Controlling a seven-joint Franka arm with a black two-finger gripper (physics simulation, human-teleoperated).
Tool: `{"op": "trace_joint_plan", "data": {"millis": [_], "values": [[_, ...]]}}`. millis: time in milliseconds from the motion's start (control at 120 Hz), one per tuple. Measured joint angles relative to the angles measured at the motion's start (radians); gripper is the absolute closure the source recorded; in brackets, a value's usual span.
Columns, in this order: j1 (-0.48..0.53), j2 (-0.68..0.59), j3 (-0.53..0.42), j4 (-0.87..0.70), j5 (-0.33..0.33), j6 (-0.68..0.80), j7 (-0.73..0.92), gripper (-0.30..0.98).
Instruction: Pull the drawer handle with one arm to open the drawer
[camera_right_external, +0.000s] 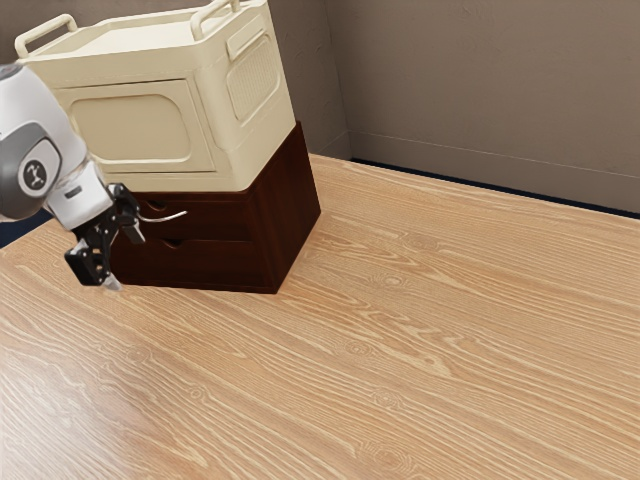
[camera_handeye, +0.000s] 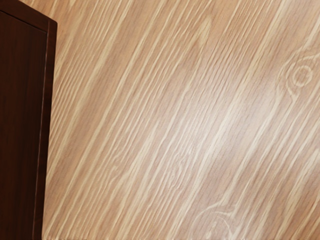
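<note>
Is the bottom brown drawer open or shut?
Shut. The bottom drawer sits flat in the front of the brown cabinet, not sticking out.

Seen at the exterior view's left edge: white, rounded arm casing (camera_right_external: 40, 105) with a grey joint cover (camera_right_external: 12, 165) and a round dark emblem (camera_right_external: 38, 176). Sloping downward to the exterior view's right, into a short white cylindrical wrist (camera_right_external: 82, 200). Below it, a black, angular, two-finger gripper (camera_right_external: 126, 262), tilted, with fingers (camera_right_external: 112, 284) spread apart, pointing obliquely down and one lower than the other. Near the wrist, a thin, pale, curved cable (camera_right_external: 165, 217), projecting toward the exterior view's right.
</note>
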Motion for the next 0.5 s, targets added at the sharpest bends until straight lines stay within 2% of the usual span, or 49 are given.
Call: {"op": "trace_joint_plan", "data": {"millis": [500], "values": [[0.005,0.046,0.019,0.004,-0.031,0.154,0.026,0.00]]}}
